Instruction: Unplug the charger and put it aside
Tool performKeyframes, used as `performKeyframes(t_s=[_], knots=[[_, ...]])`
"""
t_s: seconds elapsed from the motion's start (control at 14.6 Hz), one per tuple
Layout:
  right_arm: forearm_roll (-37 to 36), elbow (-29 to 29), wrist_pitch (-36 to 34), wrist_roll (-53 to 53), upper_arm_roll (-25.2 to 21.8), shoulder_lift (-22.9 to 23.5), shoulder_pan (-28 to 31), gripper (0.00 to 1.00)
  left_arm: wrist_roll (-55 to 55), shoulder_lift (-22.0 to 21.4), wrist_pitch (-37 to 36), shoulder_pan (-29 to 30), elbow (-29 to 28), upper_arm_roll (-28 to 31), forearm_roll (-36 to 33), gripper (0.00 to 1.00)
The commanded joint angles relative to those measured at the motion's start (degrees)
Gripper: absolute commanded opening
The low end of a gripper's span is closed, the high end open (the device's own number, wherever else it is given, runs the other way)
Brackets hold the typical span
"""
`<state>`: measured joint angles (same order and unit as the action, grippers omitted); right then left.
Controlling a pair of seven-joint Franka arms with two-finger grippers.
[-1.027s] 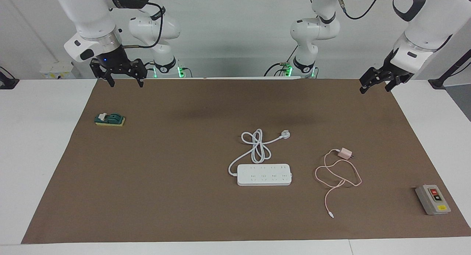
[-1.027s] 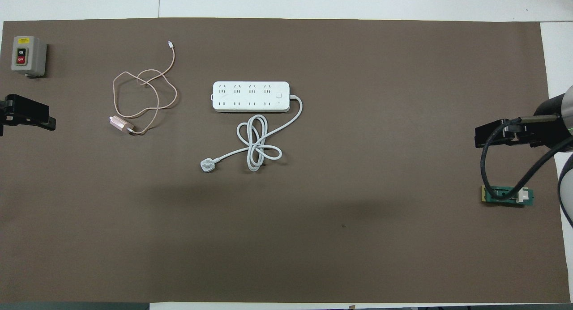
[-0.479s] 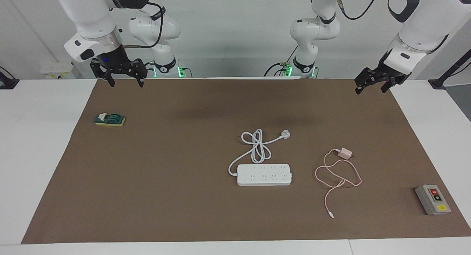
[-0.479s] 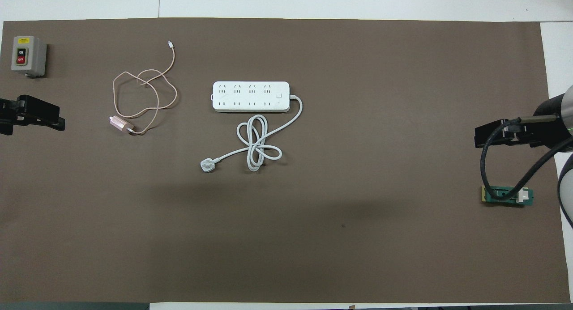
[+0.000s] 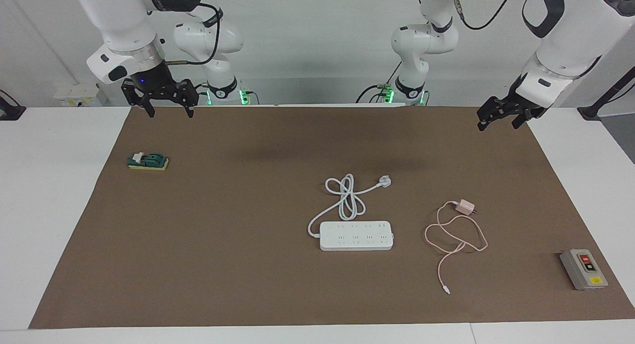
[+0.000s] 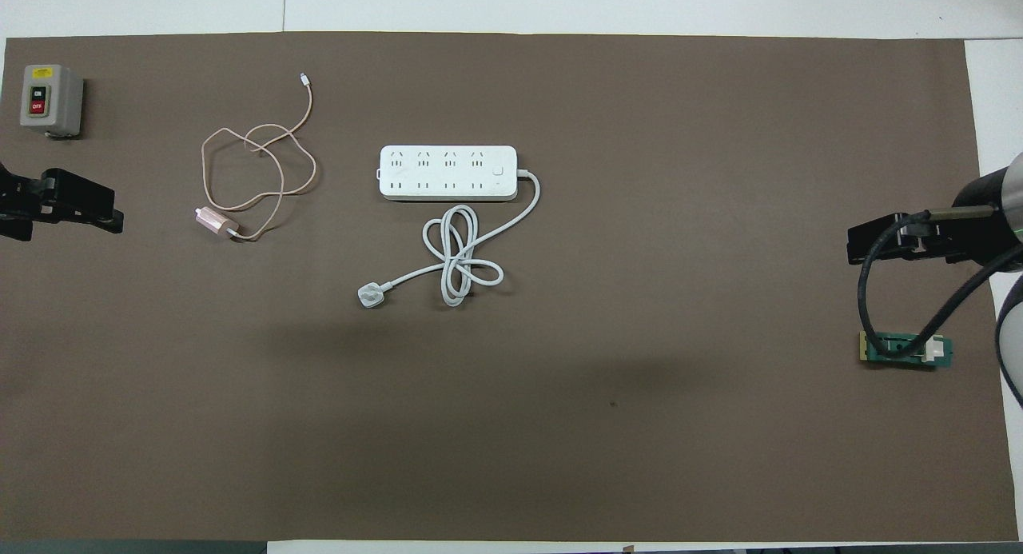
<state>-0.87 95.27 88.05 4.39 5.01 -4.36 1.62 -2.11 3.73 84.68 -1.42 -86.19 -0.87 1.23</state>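
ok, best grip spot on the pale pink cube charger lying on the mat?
Take the pale pink cube charger by its cube body, from above. It lies unplugged and apart from the white power strip; its thin pink cable is loose and tangled.

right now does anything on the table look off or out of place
Yes: the charger lies loose on the mat beside the power strip, not plugged into it, though the job is unplugging. Its pink cable is loosely tangled.

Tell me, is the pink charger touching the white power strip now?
Apart. The overhead view shows bare brown mat between the charger with its looped cable and the power strip; the facing view shows the same gap.
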Motion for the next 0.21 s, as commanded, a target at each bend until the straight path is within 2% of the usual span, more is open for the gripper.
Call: performKeyframes(t_s=[0.0, 0.14], knots=[[0.3, 1.2, 0.6, 0.7, 0.6, -1.0, 0.5, 1.0, 0.5, 0.7, -0.7, -0.5, 1.3, 0.6, 0.2, 1.0], [0.3, 1.2, 0.6, 0.6, 0.6, -1.0, 0.5, 1.0, 0.5, 0.6, -0.7, -0.6, 1.3, 0.6, 0.2, 1.0]])
